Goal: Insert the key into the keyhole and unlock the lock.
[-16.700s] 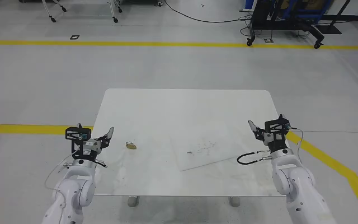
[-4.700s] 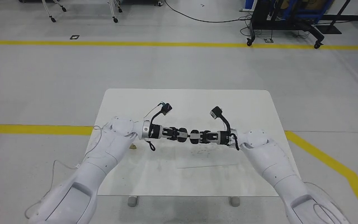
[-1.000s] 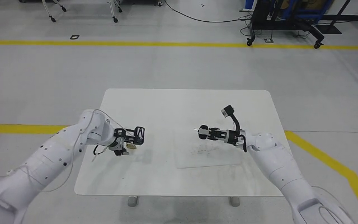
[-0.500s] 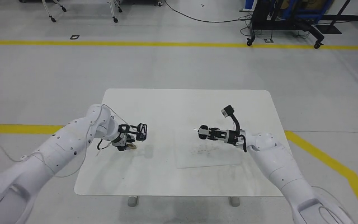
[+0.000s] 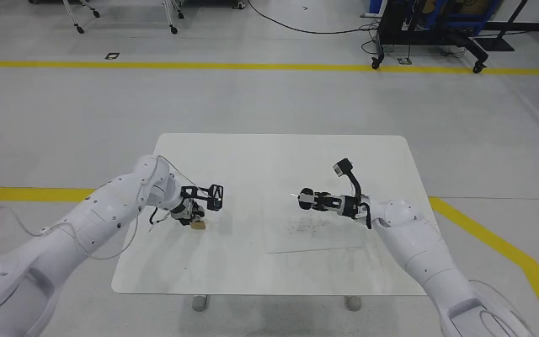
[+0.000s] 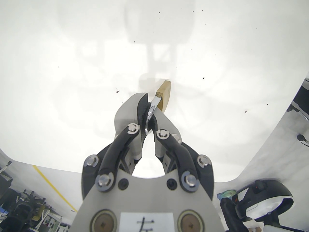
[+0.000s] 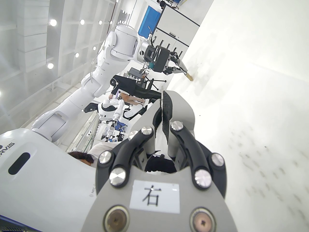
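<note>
The white bench (image 5: 337,160) is the widest thing here. Near its left edge the left fingers (image 6: 144,103) are clamped tight on the silver shackle (image 6: 150,113) of the brass lock (image 6: 164,94) (body tip down at the bench surface). Well apart, mid-bench, the right fingers (image 7: 165,100) are pressed together, pinching 1 thin key (image 5: 296,195).

Bright, even light from round ceiling lamps (image 7: 52,22). The white table (image 6: 72,37) glares, perhaps hiding surface detail; wrist views bow at the edges.
</note>
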